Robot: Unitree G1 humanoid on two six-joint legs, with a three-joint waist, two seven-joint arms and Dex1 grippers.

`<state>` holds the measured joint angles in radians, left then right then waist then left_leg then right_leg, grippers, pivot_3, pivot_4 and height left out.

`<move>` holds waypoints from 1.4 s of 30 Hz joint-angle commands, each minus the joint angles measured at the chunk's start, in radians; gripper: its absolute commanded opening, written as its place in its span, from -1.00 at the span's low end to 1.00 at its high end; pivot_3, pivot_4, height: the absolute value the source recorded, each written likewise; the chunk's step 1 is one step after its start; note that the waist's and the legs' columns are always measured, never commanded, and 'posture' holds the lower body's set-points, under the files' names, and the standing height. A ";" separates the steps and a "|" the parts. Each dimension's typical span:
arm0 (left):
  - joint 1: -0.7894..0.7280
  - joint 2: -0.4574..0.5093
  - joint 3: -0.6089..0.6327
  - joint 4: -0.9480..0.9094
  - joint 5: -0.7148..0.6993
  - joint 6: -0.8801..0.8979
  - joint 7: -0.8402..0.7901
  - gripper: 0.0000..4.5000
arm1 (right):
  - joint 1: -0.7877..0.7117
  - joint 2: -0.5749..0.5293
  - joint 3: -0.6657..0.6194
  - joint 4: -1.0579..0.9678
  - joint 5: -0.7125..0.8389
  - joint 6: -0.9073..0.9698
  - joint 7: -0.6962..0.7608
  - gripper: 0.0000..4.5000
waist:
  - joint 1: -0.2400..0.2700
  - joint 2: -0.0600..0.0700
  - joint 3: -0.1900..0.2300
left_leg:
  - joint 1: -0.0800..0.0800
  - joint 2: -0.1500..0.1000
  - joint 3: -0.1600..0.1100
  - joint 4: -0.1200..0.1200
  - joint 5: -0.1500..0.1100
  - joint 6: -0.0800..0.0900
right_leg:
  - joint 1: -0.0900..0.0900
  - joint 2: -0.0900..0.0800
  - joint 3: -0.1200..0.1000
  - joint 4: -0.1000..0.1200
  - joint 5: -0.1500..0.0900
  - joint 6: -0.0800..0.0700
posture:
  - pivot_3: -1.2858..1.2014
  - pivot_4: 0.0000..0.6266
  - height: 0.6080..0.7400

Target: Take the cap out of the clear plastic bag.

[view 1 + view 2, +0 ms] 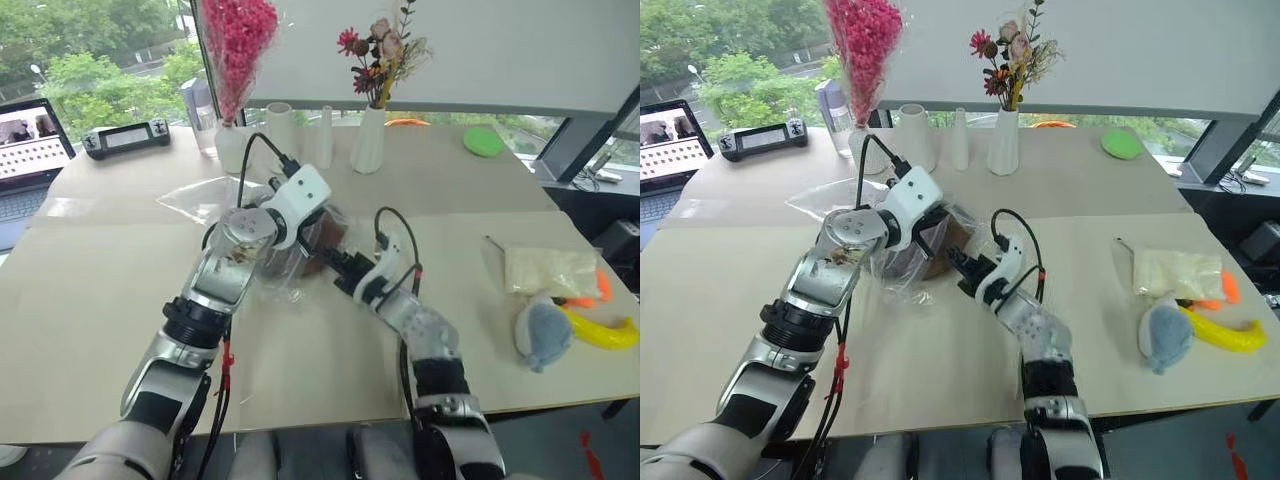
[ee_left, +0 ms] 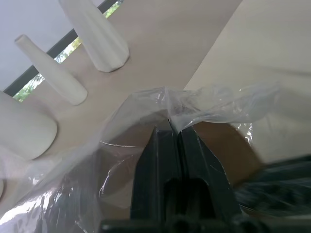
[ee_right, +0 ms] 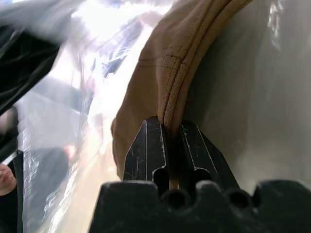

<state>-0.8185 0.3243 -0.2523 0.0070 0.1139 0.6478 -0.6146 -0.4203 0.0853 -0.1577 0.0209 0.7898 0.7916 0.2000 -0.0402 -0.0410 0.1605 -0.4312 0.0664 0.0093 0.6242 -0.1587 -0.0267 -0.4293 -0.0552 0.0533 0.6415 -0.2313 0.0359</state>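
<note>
Right wrist view has the right gripper (image 3: 167, 133) clamped tight on the stitched edge of the cap (image 3: 160, 73), with film of the clear plastic bag (image 3: 63, 97) beside it. The left gripper (image 2: 175, 137) is pinched shut on a fold of the bag's edge, holding it up near the middle of the tabletop (image 1: 120, 260). Both grips look set, so the hard part is done. The cap is mostly inside the bag; drawing it clear of the opening remains.
</note>
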 commanded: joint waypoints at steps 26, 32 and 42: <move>0.037 0.046 -0.055 -0.010 0.057 -0.112 0.019 -1.00 | 0.571 -0.691 -0.660 -0.727 1.011 -0.141 0.026 -0.98 | 0.024 0.000 0.000 | 0.001 -0.003 0.000 0.004 -0.001 0.001 | 0.006 -0.002 0.003 -0.005 -0.004 -0.002 | 0.03 -0.52 1.00; 0.117 0.185 -0.065 -0.034 0.114 -0.182 -0.004 -1.00 | 0.592 -0.709 -0.710 -0.689 1.121 -0.214 0.049 -0.98 | 0.023 0.000 0.000 | 0.001 -0.003 0.000 0.001 -0.002 0.003 | 0.005 -0.001 0.004 -0.010 0.000 0.004 | 0.03 -0.52 1.00; 0.145 0.185 -0.092 -0.061 0.155 -0.230 -0.011 -1.00 | 0.094 -0.511 -0.208 -0.312 0.828 -0.275 -0.249 -0.98 | 0.017 0.001 0.001 | 0.002 -0.004 0.004 0.004 0.000 0.006 | 0.006 -0.001 0.010 -0.012 0.004 -0.001 | 0.03 -0.52 1.00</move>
<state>-0.6633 0.5143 -0.3507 -0.0158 0.2573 0.4175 -0.6238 -0.2486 -0.4673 -0.4220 -0.3635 1.6703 0.5465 0.0091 -0.0230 -0.0399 0.1616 -0.4291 0.0630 0.0137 0.6279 -0.1583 -0.0205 -0.4240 -0.0558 0.0634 0.6299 -0.2275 0.0345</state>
